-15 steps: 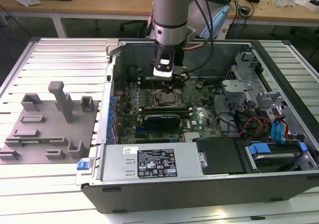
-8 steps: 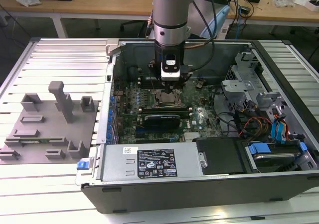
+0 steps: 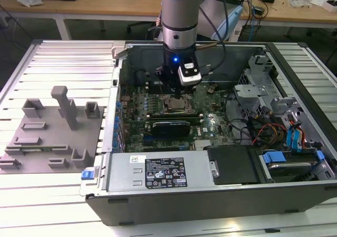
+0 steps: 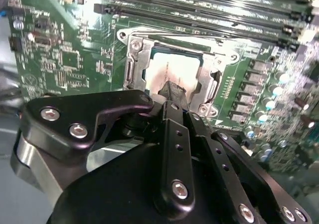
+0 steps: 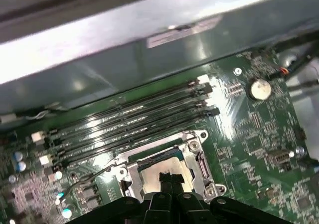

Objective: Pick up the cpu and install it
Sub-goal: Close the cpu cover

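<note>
The gripper (image 4: pixel 172 91) hung with its black fingers pressed together and nothing pinched between them. Its tip was just over the cpu (image 4: pixel 167 67), possibly touching it. The cpu lay flat inside the socket frame (image 4: pixel 133 59), so the placing looked done, though I could not tell whether the frame was latched. The chip's square lid was dull silver and smudged, the frame bright stamped steel with screw heads. Around them lay the glossy green motherboard (image 4: pixel 55 59), the long black memory slots (image 5: pixel 129 119) and the grey sheet-metal case wall (image 5: pixel 149 50).

A slatted metal table (image 3: pixel 63 68) is seen. An open computer case (image 3: pixel 158 200) and a grey fixture plate (image 3: pixel 47 152) are carried on it, side by side.
</note>
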Robot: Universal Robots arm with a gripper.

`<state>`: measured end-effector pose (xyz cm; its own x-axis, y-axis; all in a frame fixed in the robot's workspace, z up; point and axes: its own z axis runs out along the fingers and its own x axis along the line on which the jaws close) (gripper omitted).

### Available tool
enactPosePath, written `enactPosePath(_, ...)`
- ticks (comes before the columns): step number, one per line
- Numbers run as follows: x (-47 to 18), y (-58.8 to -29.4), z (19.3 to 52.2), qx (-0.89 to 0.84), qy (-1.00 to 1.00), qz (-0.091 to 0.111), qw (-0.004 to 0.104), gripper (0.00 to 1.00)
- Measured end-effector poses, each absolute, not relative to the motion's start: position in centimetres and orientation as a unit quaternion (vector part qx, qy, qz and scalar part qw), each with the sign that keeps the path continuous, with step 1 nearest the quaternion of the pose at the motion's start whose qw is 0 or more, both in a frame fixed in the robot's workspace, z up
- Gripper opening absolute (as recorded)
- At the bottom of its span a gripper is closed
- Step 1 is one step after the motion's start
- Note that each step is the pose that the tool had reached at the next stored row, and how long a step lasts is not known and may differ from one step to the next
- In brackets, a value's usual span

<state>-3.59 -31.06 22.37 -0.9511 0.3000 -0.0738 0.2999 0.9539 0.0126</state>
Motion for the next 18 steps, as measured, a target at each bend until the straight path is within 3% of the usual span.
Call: enactPosePath(18, -4.1, -32.1, 22.2, 0.083, 0.996, -0.003, 0.038, 0.11)
